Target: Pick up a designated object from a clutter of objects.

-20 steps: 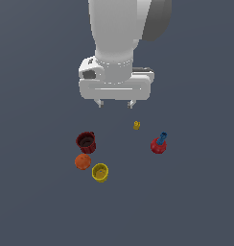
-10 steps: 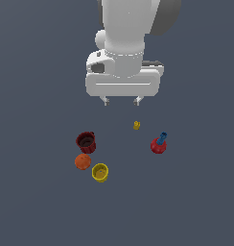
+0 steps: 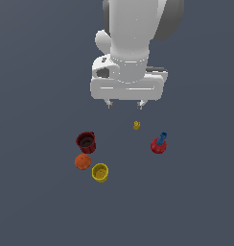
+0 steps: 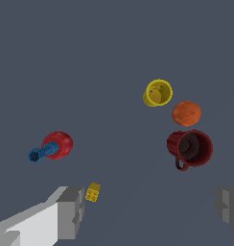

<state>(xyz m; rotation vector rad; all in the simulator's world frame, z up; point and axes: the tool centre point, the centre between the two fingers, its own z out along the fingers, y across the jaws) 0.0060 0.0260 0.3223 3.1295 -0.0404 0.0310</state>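
Note:
The designated object, a small bright blue bar, leans against the red apple at the exterior view's right. My gripper hangs open well above the floor, empty, up and to the exterior view's left of the blue piece. The rest of the clutter lies below it: a tiny yellow piece, a dark red mug, an orange ball and a yellow cup.
The mug, ball and cup form a tight group at the exterior view's left. The apple with the blue piece stands apart from them, with the tiny yellow piece between the two groups. A plain dark grey floor surrounds everything.
The gripper has risen and drifted toward the exterior view's right. Its fingers stay open. None of the objects has moved.

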